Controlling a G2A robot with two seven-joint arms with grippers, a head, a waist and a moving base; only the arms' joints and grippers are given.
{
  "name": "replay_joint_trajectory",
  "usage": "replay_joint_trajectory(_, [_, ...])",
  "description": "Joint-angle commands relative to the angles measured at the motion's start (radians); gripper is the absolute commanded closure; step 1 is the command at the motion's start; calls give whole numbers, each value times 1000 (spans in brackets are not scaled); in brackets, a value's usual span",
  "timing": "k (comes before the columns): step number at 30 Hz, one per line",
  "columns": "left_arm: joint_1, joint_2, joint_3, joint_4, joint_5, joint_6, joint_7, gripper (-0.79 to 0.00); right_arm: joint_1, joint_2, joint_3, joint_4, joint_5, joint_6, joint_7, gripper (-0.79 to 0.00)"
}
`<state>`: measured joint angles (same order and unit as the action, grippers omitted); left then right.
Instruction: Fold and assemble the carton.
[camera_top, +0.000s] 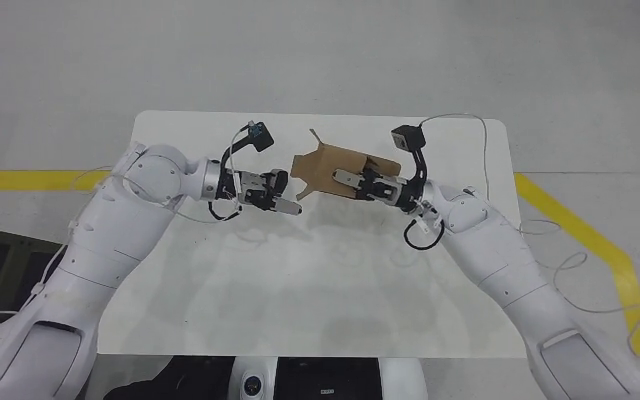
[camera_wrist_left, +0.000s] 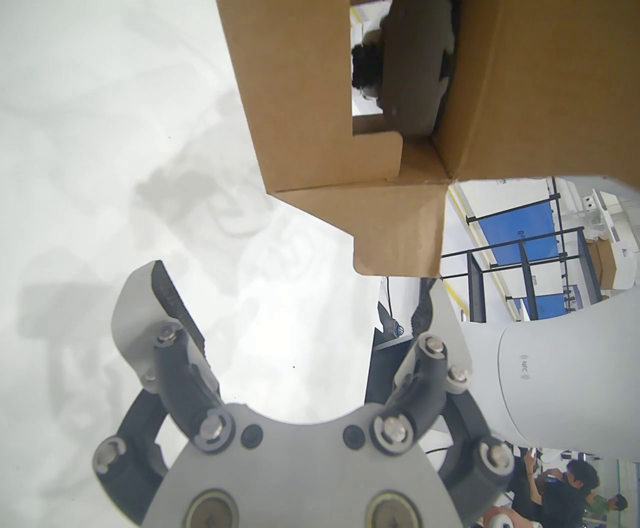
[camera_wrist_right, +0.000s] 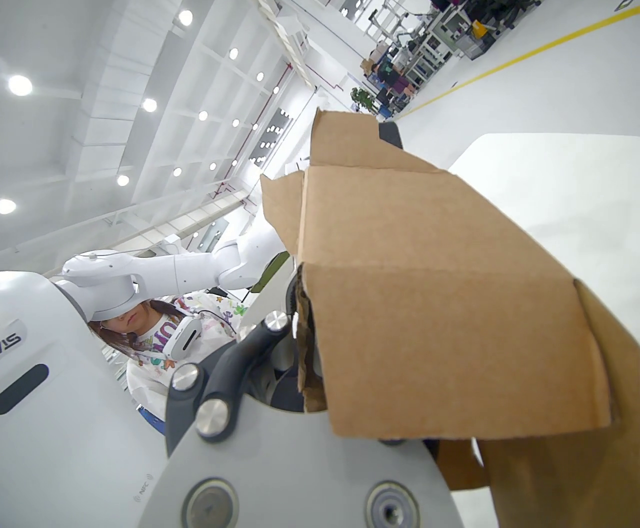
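Note:
A brown carton (camera_top: 335, 165) hangs partly folded above the back middle of the white table (camera_top: 300, 290), its loose flaps spread at the end facing my left arm. My right gripper (camera_top: 347, 180) is shut on one carton wall; through a cut-out in the carton (camera_wrist_left: 320, 90) I see a dark finger (camera_wrist_left: 405, 75) inside. The same box (camera_wrist_right: 425, 300) covers most of that gripper in the right wrist view. My left gripper (camera_top: 291, 196) is open and holds nothing, just short of the flapped end. Its fingertips (camera_wrist_left: 165, 290) stand wide apart below the lowest flap (camera_wrist_left: 400, 235).
The tabletop in front of and beside both arms is bare white (camera_top: 330, 300). A thin cable (camera_top: 480, 150) loops over the back right corner. Yellow floor tape (camera_top: 40, 180) runs past both sides of the table.

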<state>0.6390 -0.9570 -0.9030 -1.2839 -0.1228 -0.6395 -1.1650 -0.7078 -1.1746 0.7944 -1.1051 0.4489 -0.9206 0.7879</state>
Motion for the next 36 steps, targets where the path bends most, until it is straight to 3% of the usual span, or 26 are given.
replay_joint_trajectory(1, [-6, 0, -3, 12, 1, 2, 4, -785, -3, 1, 1, -6, -2, 11, 20, 0])
replay_joint_trajectory(19, [-20, -8, 7, 11, 0, -7, 10, -785, -5, -14, -9, -27, 34, 49, 136, 0])
replay_joint_trajectory(36, [-16, -9, 9, -15, 1, -7, 12, -785, 12, -44, -25, 0, 54, 43, 154, 0])
